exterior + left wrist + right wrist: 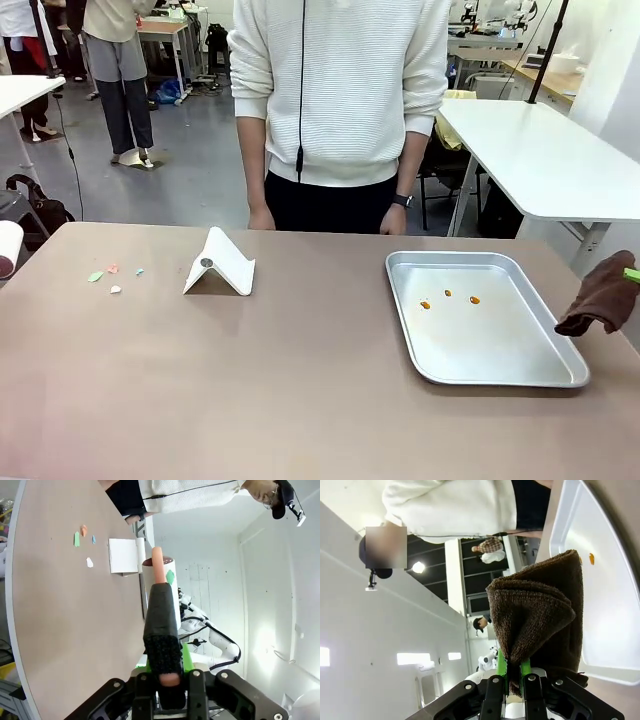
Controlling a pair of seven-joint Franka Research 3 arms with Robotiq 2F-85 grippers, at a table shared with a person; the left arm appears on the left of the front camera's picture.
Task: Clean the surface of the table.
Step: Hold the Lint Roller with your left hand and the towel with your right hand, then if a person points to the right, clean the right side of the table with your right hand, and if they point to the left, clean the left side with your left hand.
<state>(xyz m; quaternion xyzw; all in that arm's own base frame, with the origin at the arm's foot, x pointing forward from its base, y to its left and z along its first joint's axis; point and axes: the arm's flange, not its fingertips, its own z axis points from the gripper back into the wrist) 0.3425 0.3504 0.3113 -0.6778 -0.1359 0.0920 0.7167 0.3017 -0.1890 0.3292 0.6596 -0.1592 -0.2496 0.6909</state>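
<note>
Front view: the brown surface (300, 400) fills the lower frame, with paper scraps (113, 278) at mid-left unswept. Cleaning looks barely begun. The right claw (512, 667) pinches a brown cloth (540, 610) — the left claw (167, 661) clamps a black tool (162, 615).

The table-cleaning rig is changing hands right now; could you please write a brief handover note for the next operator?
Left gripper: shut on the black handle of what looks like a lint roller, at the table's left edge.
Right gripper: shut on a brown cloth, hanging beside the metal tray's right rim.
Table: four small paper scraps lie near its left end, beside a white folded stand; three orange spots sit in the tray.
Done: both tools in hand.
Left: clear the scraps and wipe the table.
</note>
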